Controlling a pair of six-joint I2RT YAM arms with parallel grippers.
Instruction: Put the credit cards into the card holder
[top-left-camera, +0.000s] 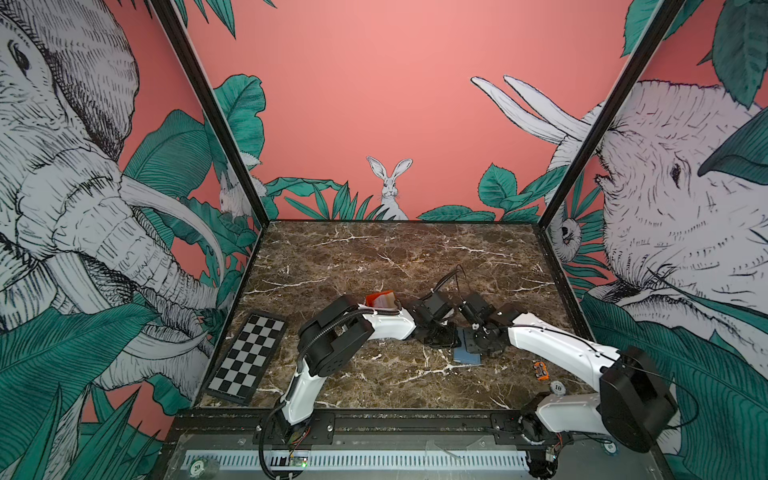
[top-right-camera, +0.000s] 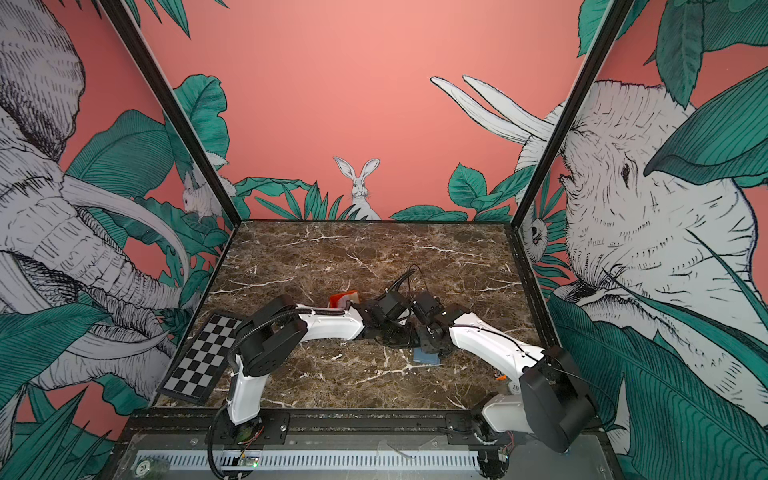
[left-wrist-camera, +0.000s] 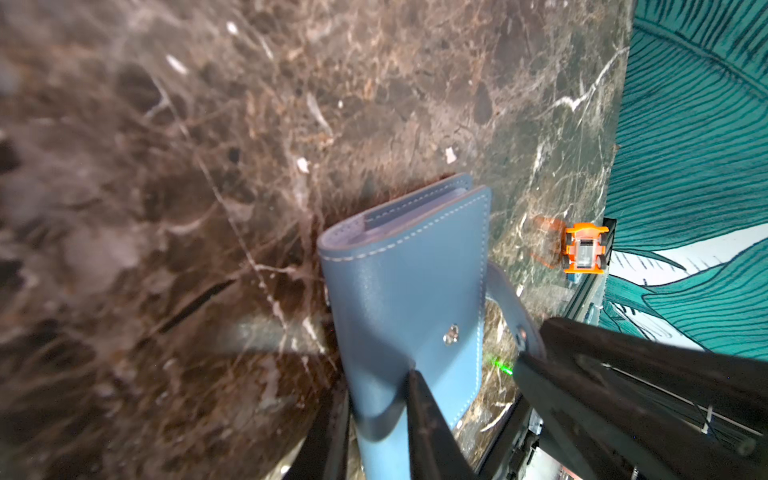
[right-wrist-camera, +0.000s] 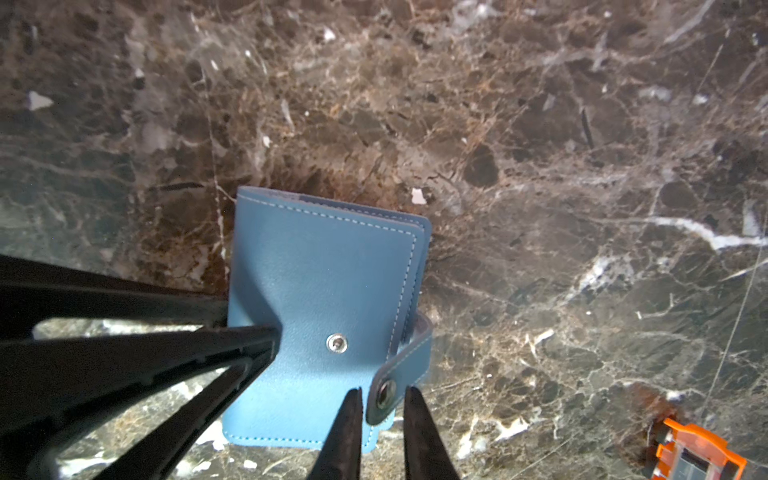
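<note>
Firmly, the left gripper pinches the left side of the card holder. The right gripper, fingers narrowly spread, straddles the loose snap tab; best nip it and peel slowly.

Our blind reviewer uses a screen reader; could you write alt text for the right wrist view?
A closed blue card holder lies on a brown marble table, its unsnapped tab between the right gripper's slightly parted fingertips. The left gripper pinches its opposite edge; an orange toy car sits apart.
</note>
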